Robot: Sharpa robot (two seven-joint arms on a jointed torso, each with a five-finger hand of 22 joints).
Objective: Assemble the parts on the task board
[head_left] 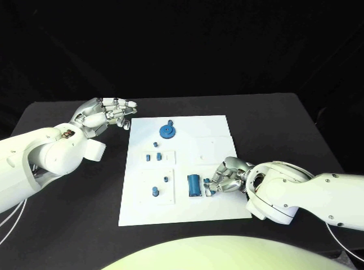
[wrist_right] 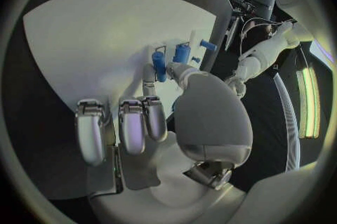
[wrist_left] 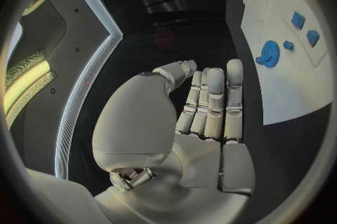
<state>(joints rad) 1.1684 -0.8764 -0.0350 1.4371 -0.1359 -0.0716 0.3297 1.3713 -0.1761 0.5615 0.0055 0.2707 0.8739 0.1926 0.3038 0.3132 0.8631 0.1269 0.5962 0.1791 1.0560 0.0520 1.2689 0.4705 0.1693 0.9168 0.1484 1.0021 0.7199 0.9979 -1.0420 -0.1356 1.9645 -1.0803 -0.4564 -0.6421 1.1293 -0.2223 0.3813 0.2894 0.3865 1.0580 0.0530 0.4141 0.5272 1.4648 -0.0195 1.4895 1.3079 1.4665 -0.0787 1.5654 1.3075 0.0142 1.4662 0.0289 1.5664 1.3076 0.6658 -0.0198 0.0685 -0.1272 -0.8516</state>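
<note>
right hand [head_left: 227,177]: pinching blue part [head_left: 194,185] on task board [head_left: 210,209] | left hand [head_left: 107,113]: spread, empty | writing: none readable

Right hand [wrist_right: 165,123] over white board [wrist_right: 91,44], fingertips at blue cylinder [wrist_right: 160,64], second blue cylinder [wrist_right: 182,53] beside, small blue peg [wrist_right: 207,44] beyond

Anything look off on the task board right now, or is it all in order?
Nothing stands out. The task board lies flat on the table, and the blue gear and small blue parts sit on it. The right hand is working at the blue cylinder; the left hand hovers off the board, holding nothing.
</note>
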